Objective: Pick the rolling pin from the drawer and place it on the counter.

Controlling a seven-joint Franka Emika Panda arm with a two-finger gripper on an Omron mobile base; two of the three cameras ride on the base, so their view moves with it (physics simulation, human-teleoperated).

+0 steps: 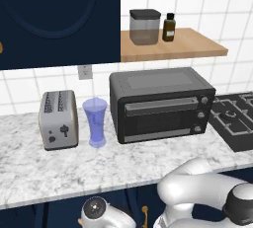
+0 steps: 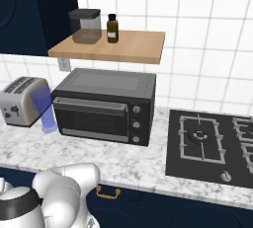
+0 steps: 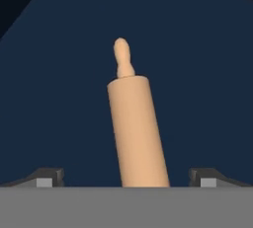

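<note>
The rolling pin (image 3: 134, 128) is a light-brown wooden cylinder with a knobbed handle at its far end. It lies on the dark blue drawer floor (image 3: 59, 98) in the hand view and runs away from the camera. My gripper (image 3: 126, 178) is open right over its near end. One fingertip (image 3: 47, 176) stands on each side of the pin, and both are well clear of the wood. The pin's near handle is hidden. The white-and-grey marbled counter (image 1: 74, 165) stretches across both base views, above where the arm reaches down.
On the counter stand a silver toaster (image 1: 59, 119), a blue glass (image 1: 95, 122) and a black toaster oven (image 1: 160, 103). A black gas hob (image 2: 210, 140) lies at the right. The wooden shelf (image 1: 173, 47) carries a jar and a brown bottle.
</note>
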